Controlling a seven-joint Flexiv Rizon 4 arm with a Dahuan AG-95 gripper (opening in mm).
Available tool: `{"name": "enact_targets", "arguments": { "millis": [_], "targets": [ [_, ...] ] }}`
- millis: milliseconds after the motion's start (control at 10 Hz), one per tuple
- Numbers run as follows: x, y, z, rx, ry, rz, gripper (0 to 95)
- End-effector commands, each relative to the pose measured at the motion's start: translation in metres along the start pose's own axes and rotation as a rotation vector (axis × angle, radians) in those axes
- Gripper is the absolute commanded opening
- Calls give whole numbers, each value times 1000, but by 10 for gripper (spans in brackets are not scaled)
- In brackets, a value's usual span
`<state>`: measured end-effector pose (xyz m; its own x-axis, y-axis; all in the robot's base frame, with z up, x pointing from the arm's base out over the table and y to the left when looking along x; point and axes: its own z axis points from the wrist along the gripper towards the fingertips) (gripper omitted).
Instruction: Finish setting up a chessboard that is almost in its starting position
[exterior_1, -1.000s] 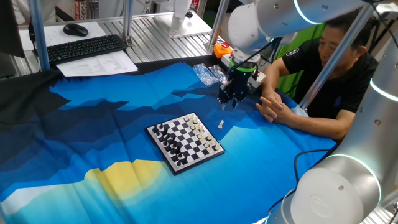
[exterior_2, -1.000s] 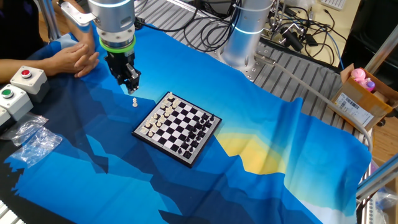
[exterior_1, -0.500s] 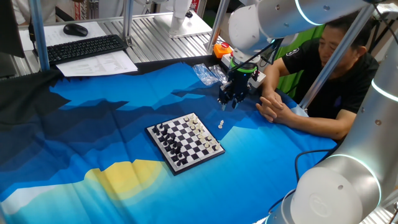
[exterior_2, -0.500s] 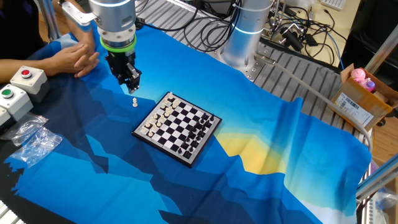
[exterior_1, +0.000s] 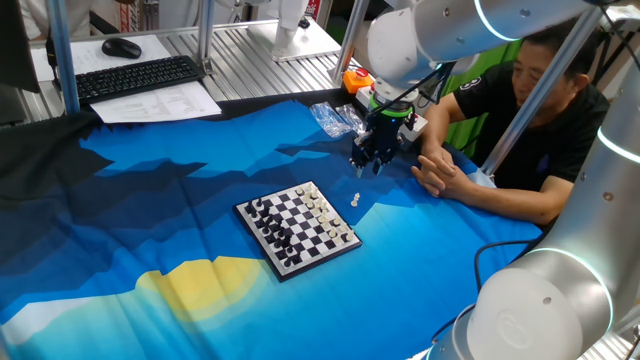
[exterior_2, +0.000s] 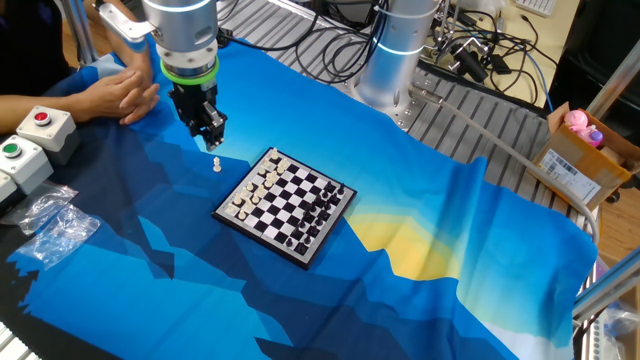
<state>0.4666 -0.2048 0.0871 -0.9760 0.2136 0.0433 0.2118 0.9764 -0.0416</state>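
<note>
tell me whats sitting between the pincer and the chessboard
A single white chess piece stands on the blue cloth between the pincer and the chessboard, clear in both fixed views.

A matt blue cloth (exterior_2: 420, 250) is lying under the pincer (exterior_2: 207, 137), whose black fingers are looking dull. Just beside it, the arm's white shell (exterior_1: 420, 35) is shining glossy. Off to one side of the pincer, the chessboard (exterior_2: 285, 207) is showing smooth, faintly glossy squares.
</note>
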Motion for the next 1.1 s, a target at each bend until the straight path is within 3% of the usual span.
{"name": "enact_targets", "arguments": {
  "millis": [100,900,1000,1100],
  "targets": [
    [0,0,0,0,0,0,380],
    [0,0,0,0,0,0,380],
    [18,20,18,-17,-22,-12,380],
    [17,20,22,-23,-24,-11,380]
  ]
}}
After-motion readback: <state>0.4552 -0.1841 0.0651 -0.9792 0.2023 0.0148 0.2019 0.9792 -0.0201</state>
